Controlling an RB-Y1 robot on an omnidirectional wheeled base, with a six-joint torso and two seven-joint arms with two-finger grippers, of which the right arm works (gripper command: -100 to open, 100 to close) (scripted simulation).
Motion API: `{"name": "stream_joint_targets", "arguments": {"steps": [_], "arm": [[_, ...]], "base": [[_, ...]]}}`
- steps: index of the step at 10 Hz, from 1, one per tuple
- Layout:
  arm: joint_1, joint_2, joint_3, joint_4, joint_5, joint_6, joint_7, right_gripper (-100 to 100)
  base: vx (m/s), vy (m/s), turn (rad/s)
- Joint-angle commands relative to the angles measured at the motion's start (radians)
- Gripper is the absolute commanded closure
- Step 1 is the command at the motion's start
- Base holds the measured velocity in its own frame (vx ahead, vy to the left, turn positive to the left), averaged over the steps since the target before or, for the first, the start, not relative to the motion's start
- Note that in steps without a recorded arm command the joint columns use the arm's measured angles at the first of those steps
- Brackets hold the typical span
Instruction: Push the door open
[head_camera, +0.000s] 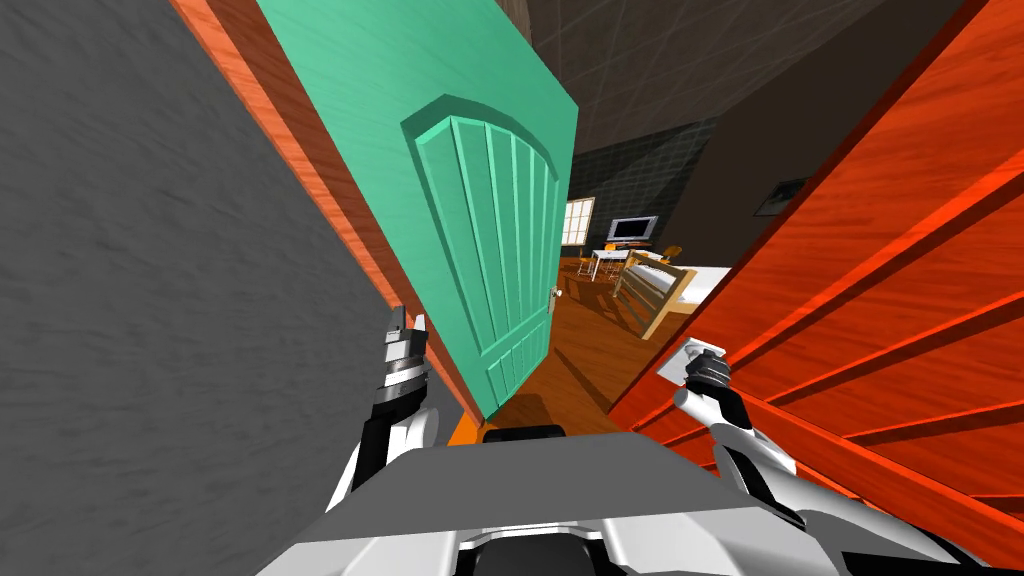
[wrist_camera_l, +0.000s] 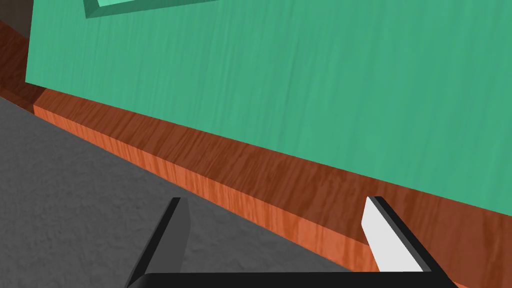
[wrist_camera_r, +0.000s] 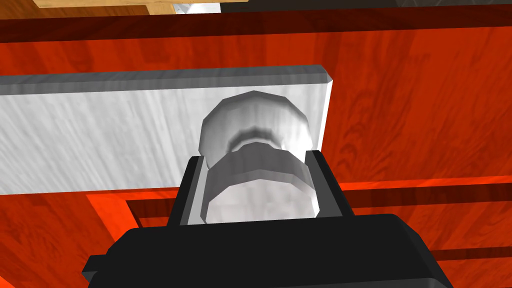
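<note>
Right claw (wrist_camera_r: 256, 159) is seen pinched on the round grey knob (wrist_camera_r: 255, 117), which is set on a pale plate (wrist_camera_r: 100, 145) of the red door (wrist_camera_r: 410, 115). The grip is apparently kept so that this panel, on the robot's right, can be pushed open. Left claw (wrist_camera_l: 274, 200), fingers spread, is held idle beside the wooden frame (wrist_camera_l: 200, 165) of a green door (wrist_camera_l: 300, 75).

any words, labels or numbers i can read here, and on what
None can be read. The green door, the red door and the grey plate behind the knob that the right gripper is shut on are blank; the far screen and wall picture are too small to tell.
</note>
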Motion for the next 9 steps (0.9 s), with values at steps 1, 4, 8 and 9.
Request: {"name": "stream_joint_targets", "arguments": {"steps": [1, 4, 8, 9], "arm": [[0.000, 0.000, 0.000, 0.000, 0.000, 0.000, 0.000, 100], [-0.006, -0.008, -0.061, 0.020, -0.029, -0.024, 0.051, 100], [-0.013, -0.014, -0.115, 0.041, -0.055, -0.048, 0.099, 100], [-0.015, -0.015, -0.131, 0.047, -0.062, -0.055, 0.112, 100]], "base": [[0.064, -0.026, -0.005], [-0.002, -0.127, 0.162], [0.011, -0.075, 0.068], [-0.002, -0.092, 0.153]]}}
